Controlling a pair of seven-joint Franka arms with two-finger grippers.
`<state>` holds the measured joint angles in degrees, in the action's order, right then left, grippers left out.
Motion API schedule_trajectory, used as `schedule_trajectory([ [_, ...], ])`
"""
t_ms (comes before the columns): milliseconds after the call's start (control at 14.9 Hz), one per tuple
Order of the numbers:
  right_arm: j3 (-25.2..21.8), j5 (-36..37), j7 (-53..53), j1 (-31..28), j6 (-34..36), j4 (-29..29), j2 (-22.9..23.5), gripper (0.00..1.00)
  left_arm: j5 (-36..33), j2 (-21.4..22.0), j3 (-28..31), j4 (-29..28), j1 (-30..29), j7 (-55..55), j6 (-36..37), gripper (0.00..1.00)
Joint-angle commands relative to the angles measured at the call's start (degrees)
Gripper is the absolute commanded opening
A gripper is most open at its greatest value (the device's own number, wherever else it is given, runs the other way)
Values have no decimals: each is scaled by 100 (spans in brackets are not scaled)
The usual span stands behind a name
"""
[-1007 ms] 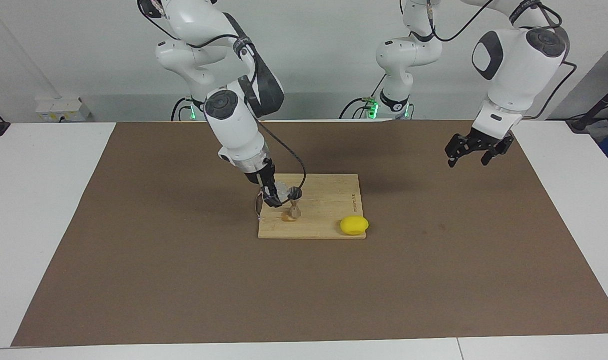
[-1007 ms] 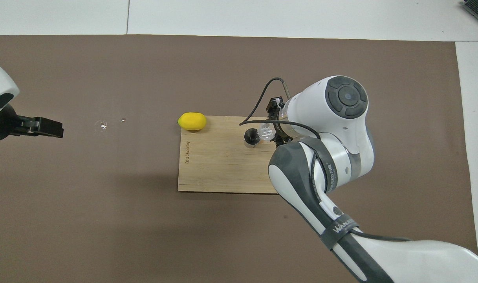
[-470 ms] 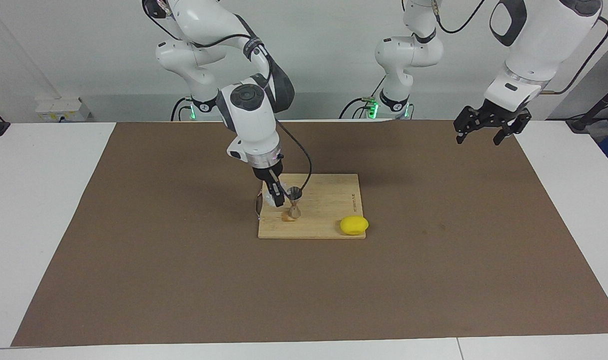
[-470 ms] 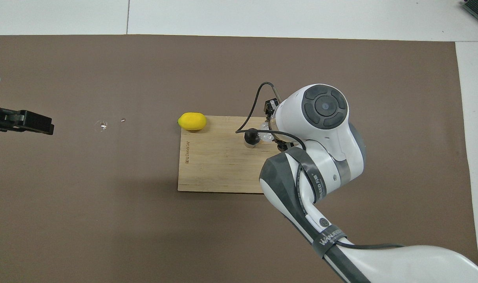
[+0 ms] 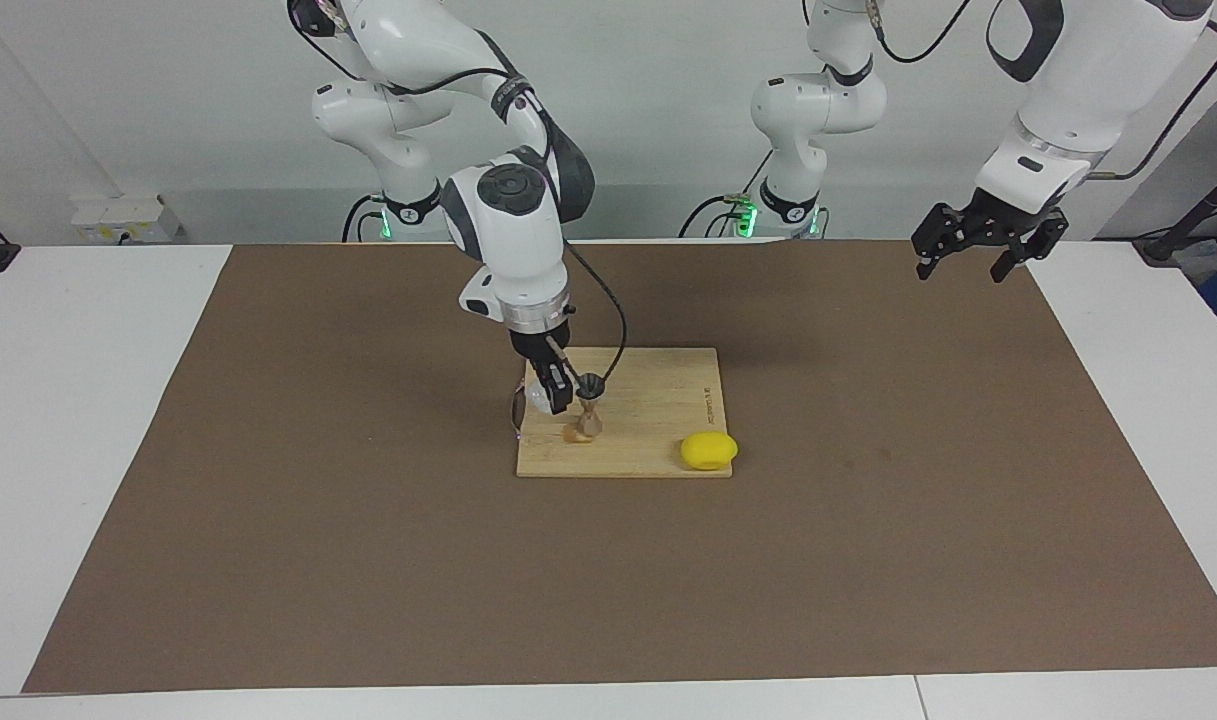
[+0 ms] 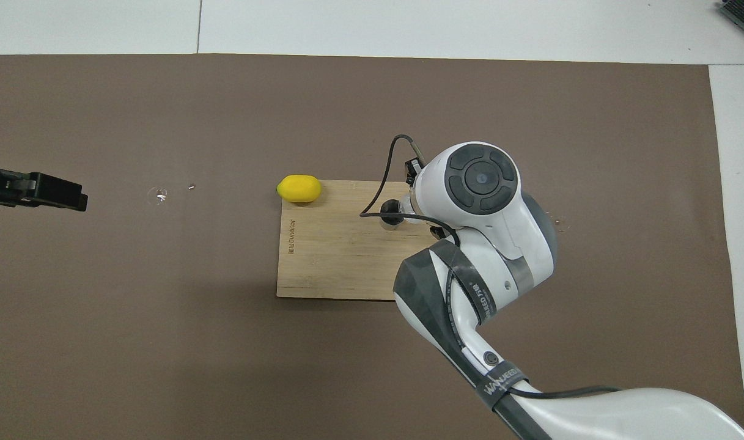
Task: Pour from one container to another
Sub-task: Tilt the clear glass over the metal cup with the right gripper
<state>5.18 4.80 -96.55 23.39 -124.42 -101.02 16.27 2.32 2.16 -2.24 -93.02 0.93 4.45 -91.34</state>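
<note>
- The wooden board (image 5: 658,400) carries the metal jigger (image 5: 589,410), upright, near the right arm's end.
- The right gripper (image 5: 556,392) clamps the clear cup (image 5: 538,397) just beside the jigger's rim (cup toward that arm's end).
- The left gripper (image 5: 978,245) hangs spread, waiting well apart.

Facing view: board (image 5: 658,420) at frame centre on mat (image 5: 368,560) covering tabletop (image 5: 68,400). Jigger (image 5: 589,408) stands on board's left part; cup (image 5: 541,397) just left of it. Lemon (image 5: 709,450) at board's lower right corner.
</note>
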Motion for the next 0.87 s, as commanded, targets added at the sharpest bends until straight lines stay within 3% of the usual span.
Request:
schedule_trajectory([
  [0, 9, 293, -188, 34, 102, 91, 26, 0, 85, 74, -66, -5, -111, 12, 91, 100],
  [604, 35, 250, -188, -18, 137, 152, 43, 2, 85, 83, -66, -5, -111, 21, 117, 100],
  [805, 27, -267, -180, -141, 243, 275, 52, 2, 85, 83, -66, -5, -111, 30, 117, 100],
])
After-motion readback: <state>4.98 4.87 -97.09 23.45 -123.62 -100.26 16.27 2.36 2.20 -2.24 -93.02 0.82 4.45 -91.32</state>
